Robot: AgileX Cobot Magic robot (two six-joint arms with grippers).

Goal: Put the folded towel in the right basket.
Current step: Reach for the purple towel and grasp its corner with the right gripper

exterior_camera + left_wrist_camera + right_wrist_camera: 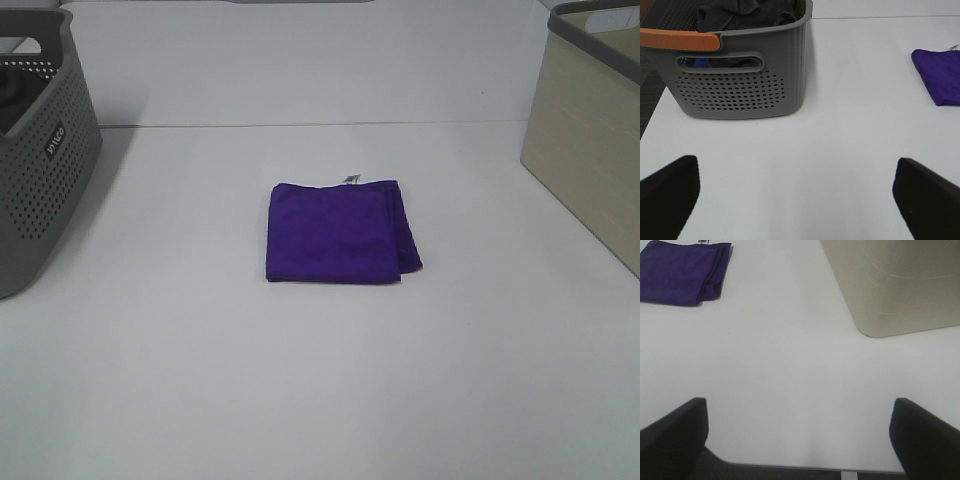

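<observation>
A folded purple towel lies flat in the middle of the white table. It also shows in the left wrist view and in the right wrist view. The beige right basket stands at the table's right edge; its wall shows in the right wrist view. Neither gripper shows in the exterior high view. My left gripper is open and empty, well short of the towel. My right gripper is open and empty, near the table's front edge.
A grey perforated basket stands at the left edge. In the left wrist view it holds dark cloth and has an orange handle. The table's front edge shows in the right wrist view.
</observation>
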